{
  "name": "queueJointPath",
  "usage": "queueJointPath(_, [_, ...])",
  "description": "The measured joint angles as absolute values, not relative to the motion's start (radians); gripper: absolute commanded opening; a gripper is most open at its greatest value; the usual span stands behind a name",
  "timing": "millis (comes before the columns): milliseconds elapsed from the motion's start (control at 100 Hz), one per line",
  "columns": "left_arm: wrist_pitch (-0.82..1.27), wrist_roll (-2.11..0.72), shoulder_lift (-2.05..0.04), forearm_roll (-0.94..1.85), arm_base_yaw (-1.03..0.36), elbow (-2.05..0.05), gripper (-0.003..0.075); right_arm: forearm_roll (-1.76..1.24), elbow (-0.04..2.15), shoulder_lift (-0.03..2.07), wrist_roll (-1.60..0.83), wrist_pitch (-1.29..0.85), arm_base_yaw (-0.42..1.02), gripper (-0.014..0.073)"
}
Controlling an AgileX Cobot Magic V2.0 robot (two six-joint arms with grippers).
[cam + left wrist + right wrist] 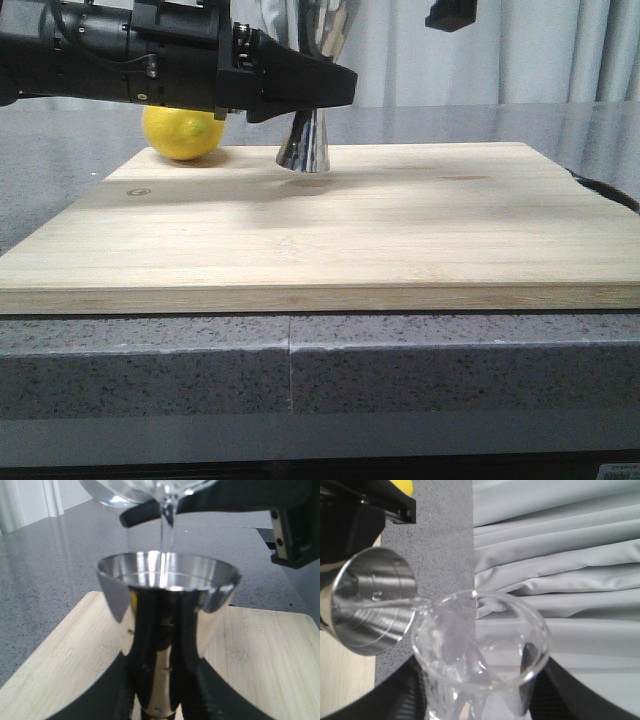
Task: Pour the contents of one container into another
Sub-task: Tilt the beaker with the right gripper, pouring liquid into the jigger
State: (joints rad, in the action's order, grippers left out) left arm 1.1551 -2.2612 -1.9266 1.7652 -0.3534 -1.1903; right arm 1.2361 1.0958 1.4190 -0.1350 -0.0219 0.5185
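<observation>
The steel jigger [303, 150] stands upright on the wooden board [420, 230], just right of the lemon. My left gripper [162, 700] is shut on the jigger's narrow waist; in the front view it [310, 95] reaches in from the left. The clear glass beaker [480, 645] is tilted with its lip over the jigger's open cup [370, 610], and my right gripper [480, 695] is shut on it. A thin clear stream [167, 530] runs from the beaker's lip [170, 507] into the jigger [167, 580]. The beaker lies above the front view's top edge.
A yellow lemon [185, 132] rests on the board's far left corner, behind my left arm. A speckled grey counter [150, 360] carries the board. Grey curtains [560, 555] hang behind. Part of my right arm [450, 15] shows at the top.
</observation>
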Motion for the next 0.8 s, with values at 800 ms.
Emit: queueJointPath(800, [1.155,-2.261,-1.927,1.765,-0.353,-1.19,0.0059,1.294,1.096,1.419,-0.135,-0.022,0.519,0.0281])
